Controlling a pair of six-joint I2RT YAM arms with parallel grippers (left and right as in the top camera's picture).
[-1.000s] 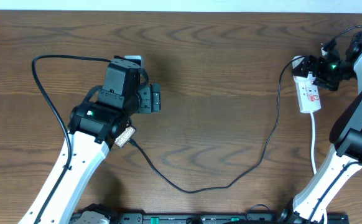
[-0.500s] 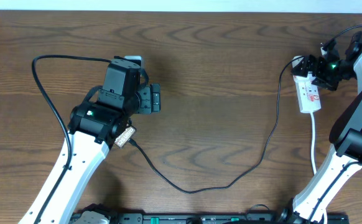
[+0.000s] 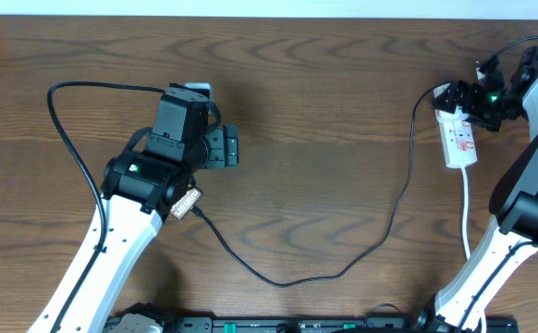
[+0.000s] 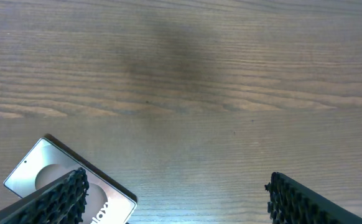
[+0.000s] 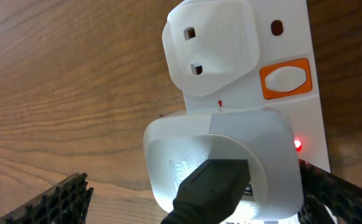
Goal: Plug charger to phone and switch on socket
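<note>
Since half a second ago the right gripper (image 5: 193, 179) has barely moved at the power strip (image 3: 459, 141), which lies near the table's (image 3: 324, 111) right side. Its fingers are spread wide and grip nothing, flanking the charger's white plug (image 5: 218, 149), which sits seated in the strip beside a lit red lamp (image 5: 298, 145) and below an orange switch (image 5: 285, 79). Across broad bare wood crossed only by the black cable (image 3: 398, 208), the left gripper (image 4: 176, 180) hangs wide open and empty, with the phone (image 4: 44, 174), a tilted slab with a round mark, partly behind one finger.

Wooden table (image 3: 324, 139), perhaps a black rail (image 3: 297, 325) at front.
</note>
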